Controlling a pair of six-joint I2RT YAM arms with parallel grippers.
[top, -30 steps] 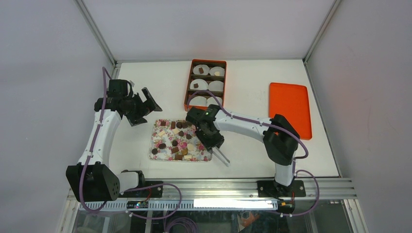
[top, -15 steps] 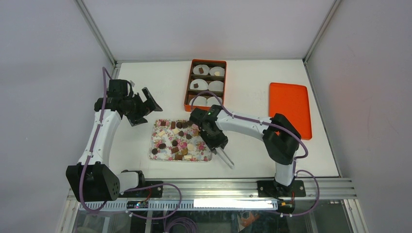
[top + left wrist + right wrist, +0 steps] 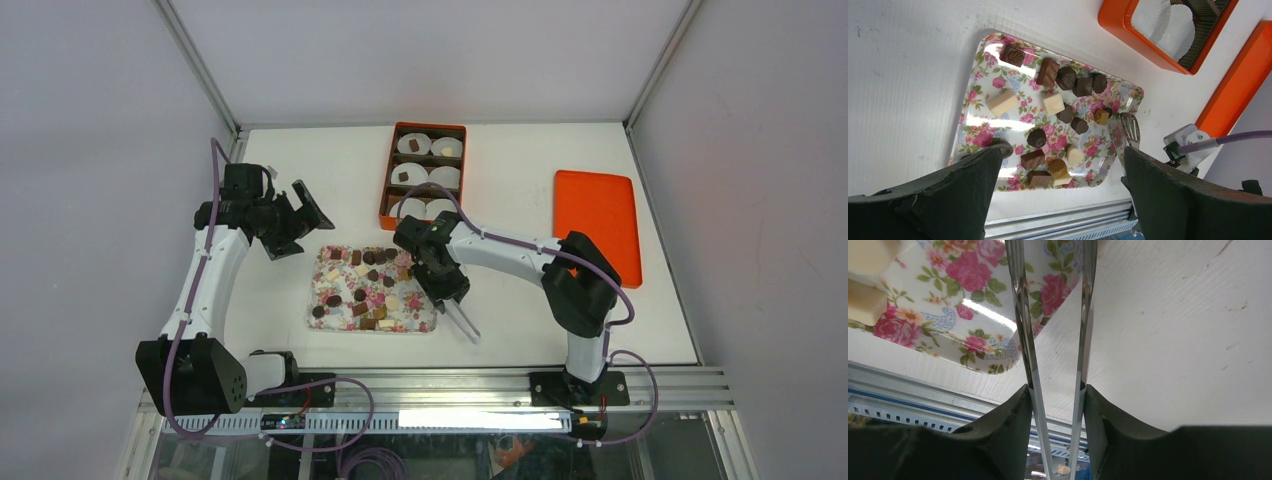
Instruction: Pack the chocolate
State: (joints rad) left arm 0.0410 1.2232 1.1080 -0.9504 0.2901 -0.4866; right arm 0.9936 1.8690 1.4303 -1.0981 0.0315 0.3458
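Steel tongs [image 3: 462, 322]: my right gripper [image 3: 447, 288] is clamping them near the handle. The two blades are standing apart with nothing between them, beside the lower right corner of the floral tray [image 3: 973, 107] in the top view.
Left gripper [image 3: 295, 225]: it is hanging wide open and carrying nothing, at the upper left of the tray.
Chocolate [image 3: 1058, 115]: most pieces are lying loose on the tray at frame centre. A few are already sitting in the paper cups [image 3: 445, 178] of the orange box [image 3: 386, 185] at upper centre.
Hazard, rim: the blades are sitting right at the tray's raised edge, so I am expecting a swing inward to risk catching it and shoving the tray.
Hazard, crowding: several pieces are touching along the tray's upper right, so a blade going in there is likely to be nudging a neighbour.
Hazard, squeeze: an off-centre pinch on such a small piece is liable to be flicking it sideways onto the table [image 3: 300, 160].
Hazard, height: the right wrist view is cutting off the blade tips, so I cannot tell how far above the surface they are.
Hazard, carry: a piece held only by sprung blades is at risk of slipping before reaching a cup.
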